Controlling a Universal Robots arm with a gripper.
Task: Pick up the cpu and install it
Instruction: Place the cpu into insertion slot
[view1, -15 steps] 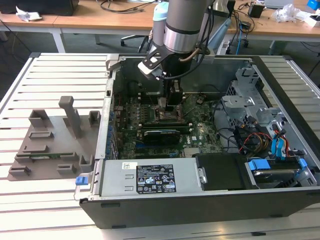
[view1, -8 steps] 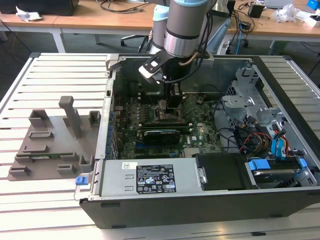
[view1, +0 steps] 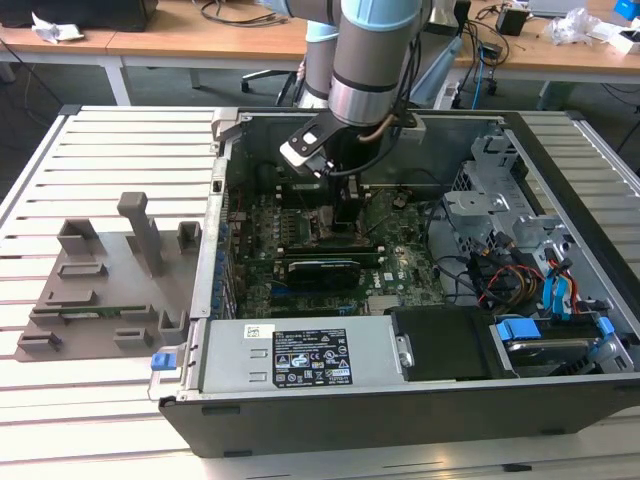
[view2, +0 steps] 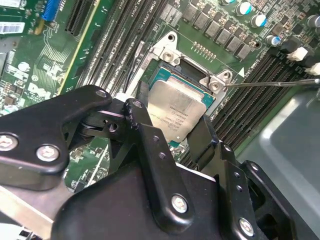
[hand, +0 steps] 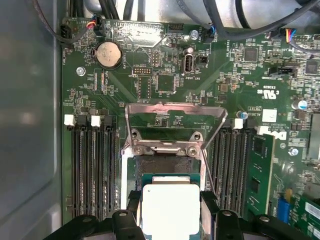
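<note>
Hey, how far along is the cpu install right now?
Done: the cpu has been picked up and sits right at the socket on the board. In hand: the gripper holds it, with fingers against two opposite sides. Left: it isn't released, I can't tell whether it is fully seated, and the metal retention frame stands open.

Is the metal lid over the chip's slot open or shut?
Open. The metal lid stands flipped back; the slot and chip are uncovered.
</note>
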